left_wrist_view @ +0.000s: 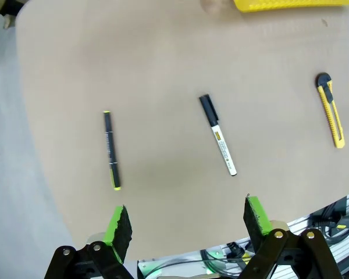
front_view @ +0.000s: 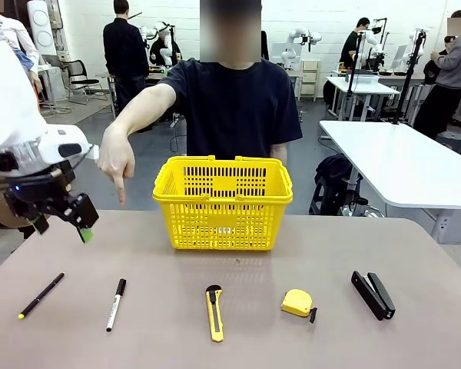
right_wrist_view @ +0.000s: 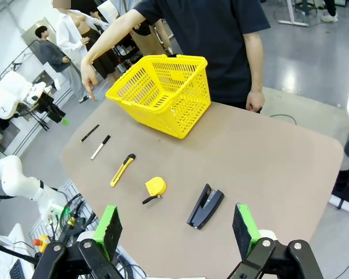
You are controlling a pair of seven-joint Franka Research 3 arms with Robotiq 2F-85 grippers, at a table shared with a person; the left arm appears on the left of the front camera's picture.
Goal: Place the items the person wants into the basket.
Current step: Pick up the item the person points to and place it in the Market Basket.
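Along the table's near side lie a thin black pen with a yellow tip [front_view: 41, 296], a black-and-white marker [front_view: 116, 304] and a yellow-and-black utility knife [front_view: 213, 313]. The yellow basket [front_view: 223, 223] stands at the far middle, in front of the person. The person's hand [front_view: 117, 161] points one finger down toward the left part of the table, above the marker. My left gripper [front_view: 61, 229] hangs open above the table's left end, over the pen [left_wrist_view: 111, 150] and marker [left_wrist_view: 217, 135], holding nothing. My right gripper [right_wrist_view: 177, 229] is open and empty, raised at the table's near right side, with the stapler [right_wrist_view: 205, 206] ahead of it.
A small yellow tape measure [front_view: 296, 303] and a black stapler [front_view: 373, 294] lie to the right of the knife. The person's other hand [right_wrist_view: 255, 102] rests at the far table edge beside the basket [right_wrist_view: 180, 107]. Bare tabletop lies between the tools and the basket.
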